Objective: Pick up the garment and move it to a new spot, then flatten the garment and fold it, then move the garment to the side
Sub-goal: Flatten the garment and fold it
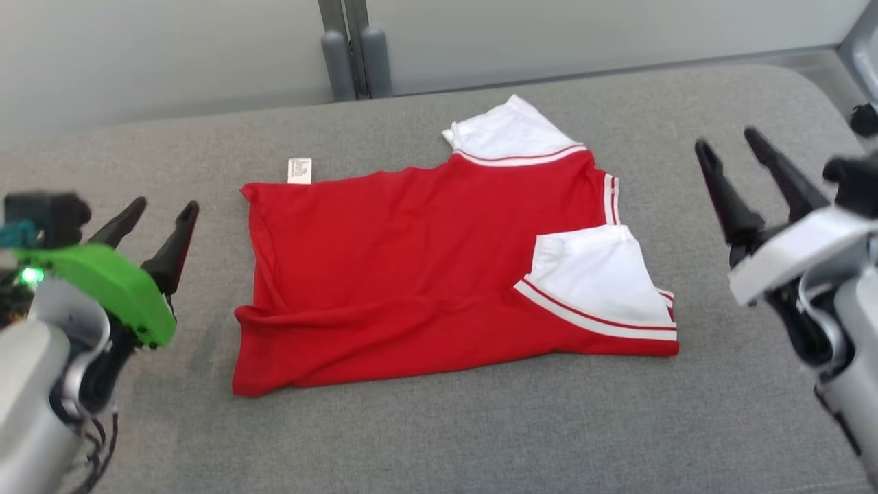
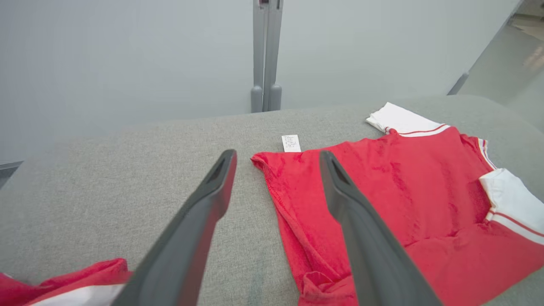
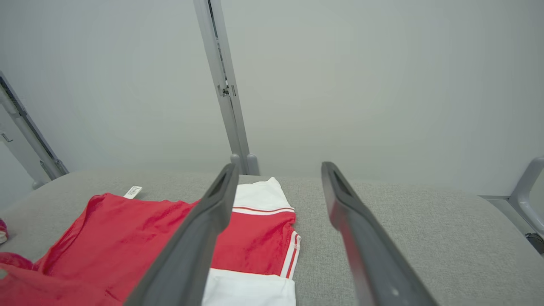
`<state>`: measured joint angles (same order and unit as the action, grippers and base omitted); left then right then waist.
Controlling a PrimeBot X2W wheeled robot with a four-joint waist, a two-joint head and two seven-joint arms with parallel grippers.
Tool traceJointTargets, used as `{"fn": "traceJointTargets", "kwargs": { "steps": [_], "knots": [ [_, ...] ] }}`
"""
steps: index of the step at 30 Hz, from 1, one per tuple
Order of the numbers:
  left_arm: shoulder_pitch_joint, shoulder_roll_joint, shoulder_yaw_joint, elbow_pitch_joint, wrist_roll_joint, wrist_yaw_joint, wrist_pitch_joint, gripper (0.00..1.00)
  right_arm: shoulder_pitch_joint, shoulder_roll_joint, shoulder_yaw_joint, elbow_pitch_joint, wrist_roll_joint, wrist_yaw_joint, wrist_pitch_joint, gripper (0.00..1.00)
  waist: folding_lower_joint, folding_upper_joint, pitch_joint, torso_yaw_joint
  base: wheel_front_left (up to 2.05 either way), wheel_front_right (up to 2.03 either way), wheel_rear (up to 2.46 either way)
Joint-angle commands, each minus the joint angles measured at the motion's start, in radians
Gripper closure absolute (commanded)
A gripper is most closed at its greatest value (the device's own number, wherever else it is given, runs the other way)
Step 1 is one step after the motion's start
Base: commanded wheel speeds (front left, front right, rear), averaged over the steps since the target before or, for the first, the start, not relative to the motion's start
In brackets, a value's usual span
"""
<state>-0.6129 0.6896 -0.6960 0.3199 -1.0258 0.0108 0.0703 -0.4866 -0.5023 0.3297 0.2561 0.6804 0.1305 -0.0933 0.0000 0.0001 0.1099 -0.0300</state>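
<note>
Lying flat in the middle of the grey pad (image 1: 480, 425), the shirt (image 1: 411, 274) is red with two white sleeves (image 1: 597, 274). In the head view its long way runs from 9 o'clock to 3 o'clock. The hem (image 1: 250, 288) is at the 9 o'clock end, and a small white tag (image 1: 299, 170) pokes out at its far corner. The sleeves are at the 3 o'clock end, one at about 1 o'clock and one laid over the red part at about 4 o'clock. The left gripper (image 1: 166, 204) is at 9 o'clock from the shirt, just beside the hem and not touching it. Its two fingers (image 1: 175, 240) are spread wide and hold nothing. The right gripper (image 1: 725, 139) is at 3 o'clock from the shirt, near the sleeve end, also spread wide and holding nothing. The left one looks a bit nearer to the cloth. I think the shirt is partly folded, and the next move needs each gripper to go in toward the middle, left to the hem and right to the sleeves
</note>
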Motion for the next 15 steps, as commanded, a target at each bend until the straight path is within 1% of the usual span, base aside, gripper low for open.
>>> {"fn": "traceJointTargets", "kwargs": {
  "steps": [1,3,5,7,9,11,14,15],
  "knots": [
    [0.072,-0.011,0.024,-0.014,0.002,0.04,-0.089,0.0,0.054,0.024,-0.024,0.001,-0.038,0.0,-0.049,0.0,0.0,-0.0001,-0.04,-0.006,0.0,0.0,0.0],
    [0.135,-0.015,0.036,-0.041,0.039,0.085,-0.199,0.0,0.12,0.051,-0.051,-0.008,-0.079,0.0,-0.093,0.0,0.0,-0.0001,-0.053,-0.006,0.0,0.0,0.0],
    [0.198,-0.029,0.061,-0.07,0.055,0.132,-0.283,0.0,0.182,0.079,-0.084,-0.018,-0.12,0.0,-0.123,0.0,0.0,-0.0001,-0.064,-0.006,0.0,0.0,0.0],
    [0.257,-0.039,0.086,-0.105,0.086,0.169,-0.322,0.0,0.238,0.112,-0.112,-0.024,-0.141,0.0,-0.135,0.0,0.0,-0.0001,-0.066,-0.007,0.0,0.0,0.0],
    [0.313,-0.062,0.133,-0.148,0.115,0.204,-0.335,0.0,0.289,0.139,-0.142,-0.017,-0.157,0.0,-0.142,0.0,0.0,-0.0001,-0.065,-0.005,0.0,0.0,0.0],
    [0.363,-0.093,0.197,-0.211,0.193,0.225,-0.336,0.0,0.33,0.167,-0.17,-0.01,-0.169,0.0,-0.15,0.0,0.0,-0.0001,-0.065,-0.002,0.0,0.0,0.0],
    [0.461,-0.138,0.256,-0.266,0.294,0.237,-0.335,0.0,0.373,0.197,-0.203,0.004,-0.188,0.0,-0.154,0.0,0.0,-0.0001,-0.059,-0.001,0.0,0.0,0.0],
    [0.487,-0.159,0.28,-0.278,0.312,0.232,-0.335,0.0,0.383,0.204,-0.213,0.009,-0.198,0.0,-0.154,0.0,0.0,-0.0001,-0.056,-0.001,0.0,0.0,0.0]
  ]
}}
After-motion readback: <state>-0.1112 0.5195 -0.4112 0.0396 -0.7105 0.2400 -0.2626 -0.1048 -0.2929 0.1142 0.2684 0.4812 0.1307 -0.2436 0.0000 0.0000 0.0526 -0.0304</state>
